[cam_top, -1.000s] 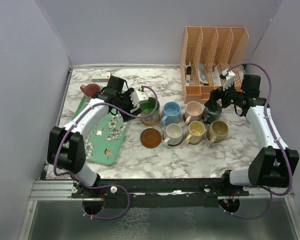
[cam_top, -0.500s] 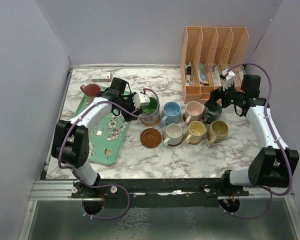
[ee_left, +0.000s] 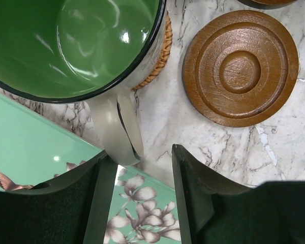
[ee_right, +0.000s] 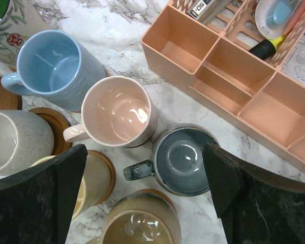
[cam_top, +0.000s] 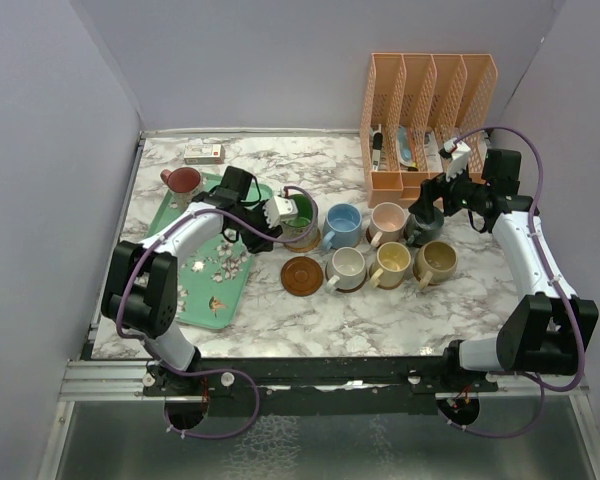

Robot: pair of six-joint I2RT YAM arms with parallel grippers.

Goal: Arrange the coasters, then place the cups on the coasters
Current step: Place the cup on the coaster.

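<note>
Only text you can read is "05" on a pen (ee_right: 202,6) in the organizer (ee_right: 229,66). The label on the small box (cam_top: 202,153) by the far wall is too small to read. Your left gripper (ee_left: 140,168) is low at the green mug (ee_left: 91,40), jaws apart on either side of its handle tip, with a gap showing and nothing clamped. That mug stands on a woven coaster (ee_left: 164,48), just beside the tray (ee_left: 30,152). A bare coaster (ee_left: 240,68) with rings lies on the marble close by. Your right gripper (ee_right: 145,152) is spread wide above the teal mug (ee_right: 183,160) and holds nothing. It's crowded there: pink mug (ee_right: 119,112) touching or nearly touching the teal one, blue mug (ee_right: 56,66) beyond it, and cream mug (ee_right: 12,142), yellow mug (ee_right: 86,185) and tan mug (ee_right: 140,226) in the near row. Brown coaster edges show under the cream and yellow ones. The organizer sits just behind the teal mug. The red mug (cam_top: 183,181) is at the tray's far corner, well apart from the rest.
</note>
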